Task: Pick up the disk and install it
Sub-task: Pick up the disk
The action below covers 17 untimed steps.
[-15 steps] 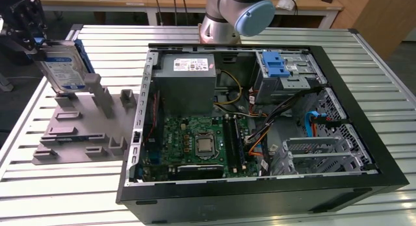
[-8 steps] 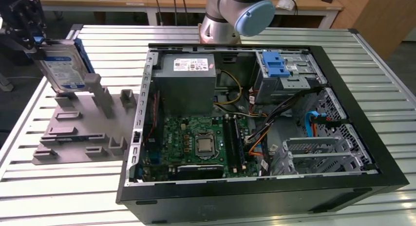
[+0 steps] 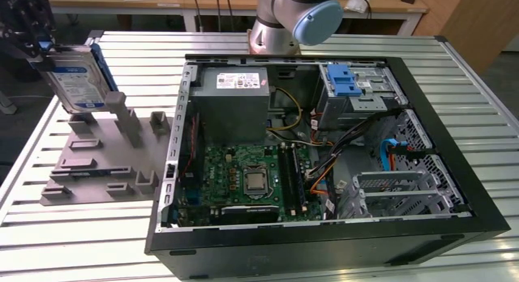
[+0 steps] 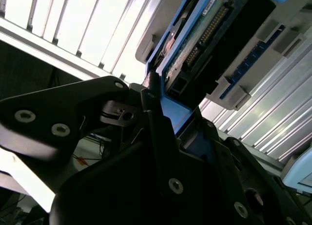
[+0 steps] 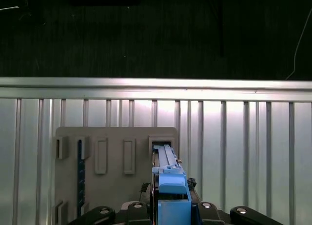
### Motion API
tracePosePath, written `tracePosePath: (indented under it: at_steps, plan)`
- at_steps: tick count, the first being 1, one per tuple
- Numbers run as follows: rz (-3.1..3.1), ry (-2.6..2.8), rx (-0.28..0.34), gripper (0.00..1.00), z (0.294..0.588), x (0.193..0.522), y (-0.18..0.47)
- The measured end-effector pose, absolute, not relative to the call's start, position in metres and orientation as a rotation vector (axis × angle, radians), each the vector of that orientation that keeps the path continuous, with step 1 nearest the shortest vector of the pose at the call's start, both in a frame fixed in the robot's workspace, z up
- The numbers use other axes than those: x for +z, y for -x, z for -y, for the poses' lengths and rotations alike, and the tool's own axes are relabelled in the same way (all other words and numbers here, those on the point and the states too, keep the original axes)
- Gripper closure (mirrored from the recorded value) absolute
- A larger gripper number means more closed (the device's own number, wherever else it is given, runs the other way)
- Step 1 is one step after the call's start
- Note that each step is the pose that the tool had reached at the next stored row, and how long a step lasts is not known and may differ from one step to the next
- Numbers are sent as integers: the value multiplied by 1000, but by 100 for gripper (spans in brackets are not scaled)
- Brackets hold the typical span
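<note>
The disk (image 3: 79, 81), a silver drive with a blue-and-white label and a blue bracket, hangs tilted at the exterior view's far left, just above the posts of a grey fixture plate (image 3: 97, 166). My gripper (image 3: 41, 51) is shut on the disk's upper end. In the first wrist view the blue bracket edge of the disk (image 5: 171, 186) runs out from between the black fingers (image 5: 139, 208), over the fixture plate (image 5: 112, 156). The second wrist view shows the disk's connector end (image 4: 209, 30) clamped at my gripper (image 4: 163, 112).
An open computer case (image 3: 454, 172) lies to the exterior view's right of the fixture, with a motherboard (image 3: 243, 178), a grey power supply box (image 3: 235, 106) and a drive bay with a blue latch (image 3: 344, 81). The arm's base (image 3: 292, 20) stands behind the case. Slatted metal table (image 3: 81, 233).
</note>
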<state>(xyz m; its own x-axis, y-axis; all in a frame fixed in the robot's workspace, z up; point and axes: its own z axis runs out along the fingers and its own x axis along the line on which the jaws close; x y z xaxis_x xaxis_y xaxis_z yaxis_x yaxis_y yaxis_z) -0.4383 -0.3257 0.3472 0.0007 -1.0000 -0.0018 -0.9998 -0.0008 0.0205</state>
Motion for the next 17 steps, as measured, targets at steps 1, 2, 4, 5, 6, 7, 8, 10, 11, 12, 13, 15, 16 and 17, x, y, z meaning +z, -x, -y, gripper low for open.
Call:
tracePosePath:
  at_steps: [1,2,4,5,6,7,8,10,11,12,13,15,16,17]
  plan:
    - [2211,-2213,-25,64,326,348,438]
    - [2211,-2213,-25,64,326,349,438]
    - [2211,-2213,-24,64,326,351,438]
    - [2211,-2213,-24,64,326,352,438]
    - [2211,-2213,-24,64,326,353,438]
    - [2211,-2213,-24,64,326,354,438]
    - [2212,-2213,-24,64,326,355,438]
    - [2212,-2213,-24,64,326,356,438]
    - [2212,-2213,-24,64,326,357,438]
    - [2212,-2214,-23,64,326,358,438]
    - [2212,-2213,-23,64,326,359,438]
    - [2212,-2214,-23,64,326,361,438]
    - [2212,-2214,-23,64,326,361,438]
    - [2212,-2214,-23,64,326,362,438]
